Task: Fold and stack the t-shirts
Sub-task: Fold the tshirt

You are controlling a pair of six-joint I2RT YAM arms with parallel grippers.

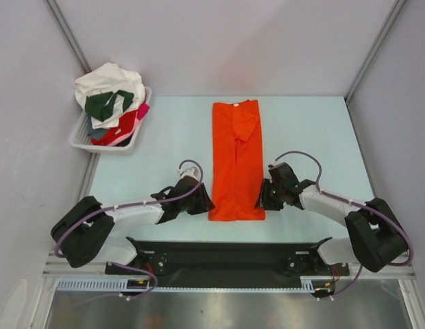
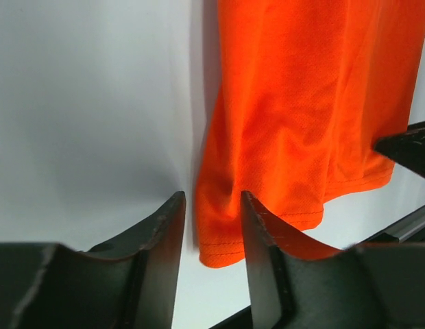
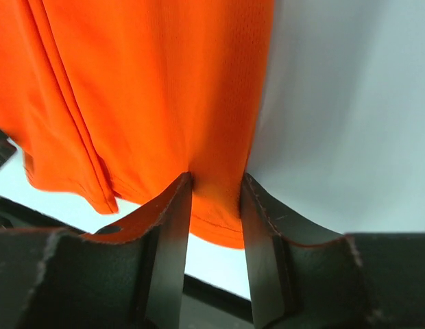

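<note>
Since the orange t-shirt [image 1: 236,164] lies as a long narrow strip with its sleeves folded in, both arms sit at its near hem, one per corner. The left end effector [image 1: 202,202] is at the near-left corner with its fingers apart; the hem corner is in the gap, not pinched. The right end effector [image 1: 262,199] is at the near-right corner, fingers also apart with fabric between them, not clamped. The likely next step is to close and carry the hem toward the collar. The strip runs up the middle of the counter [image 1: 164,137], collar at the far end. At the far-left corner the basket [image 1: 81,140] holds a heap: white shirt [image 1: 106,79], dark green shirt [image 1: 101,105], red shirt [image 1: 118,130], pink shirt [image 1: 142,111]. It is well apart, off the fold path.
</note>
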